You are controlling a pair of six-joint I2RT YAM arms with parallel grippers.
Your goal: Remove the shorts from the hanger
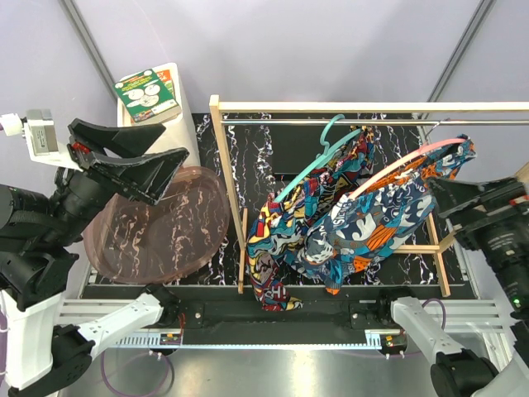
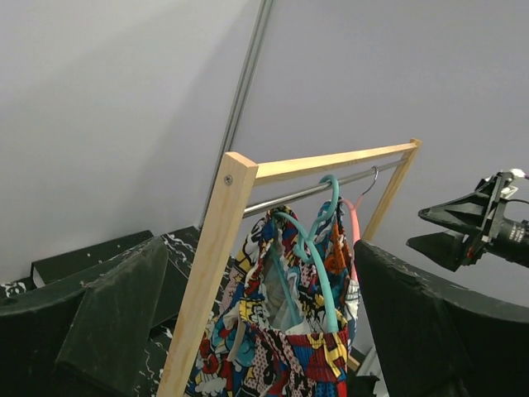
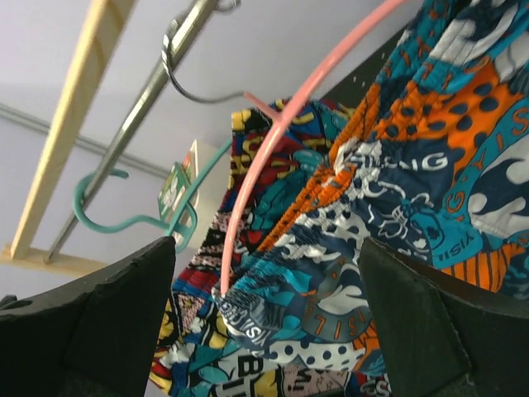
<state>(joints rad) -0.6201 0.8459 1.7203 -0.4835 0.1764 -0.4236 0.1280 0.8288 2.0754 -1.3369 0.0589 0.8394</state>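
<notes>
Right wrist: shorts (image 3: 388, 207) ahead of jaws

Both arms have matte black joint housings (image 1: 33, 240) and glossy white link shells (image 1: 124, 318) near the bases. Left hand (image 1: 168, 157) and right hand (image 1: 442, 197) carry broad, black, wedge-shaped fingers (image 2: 116, 314); wrist views show edges scuffed and flecked pale. White boxy module (image 1: 39, 135) on left wrist, with a small red part (image 1: 78, 148) beside it. Thin purple cable (image 1: 132, 385) by left base, another by the right.
</notes>
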